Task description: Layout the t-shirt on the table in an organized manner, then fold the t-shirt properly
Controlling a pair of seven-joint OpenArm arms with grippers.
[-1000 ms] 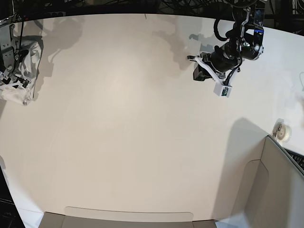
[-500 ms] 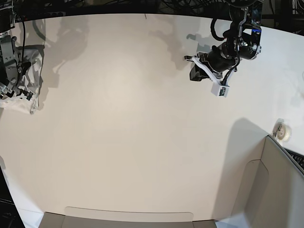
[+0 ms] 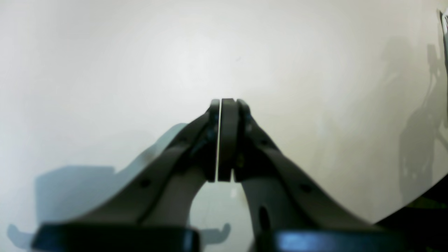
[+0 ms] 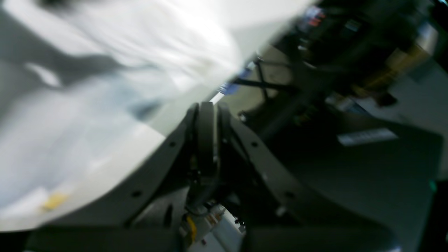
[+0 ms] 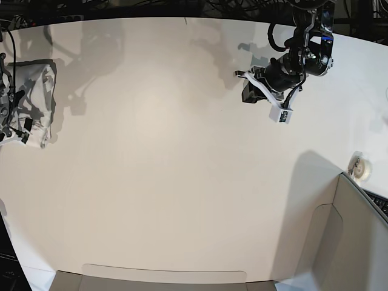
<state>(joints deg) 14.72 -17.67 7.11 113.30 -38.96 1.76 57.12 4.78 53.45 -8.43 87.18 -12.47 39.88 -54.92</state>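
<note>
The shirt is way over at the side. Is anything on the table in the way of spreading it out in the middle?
Nothing visible. The shirt lies roughly folded at the table's edge by the right gripper. The middle is bare. The left gripper hangs over the far side, away from that path.

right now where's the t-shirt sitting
In the base view the t-shirt lies roughly folded at the far left edge of the table, beside the right gripper and well away from the left gripper.
</note>
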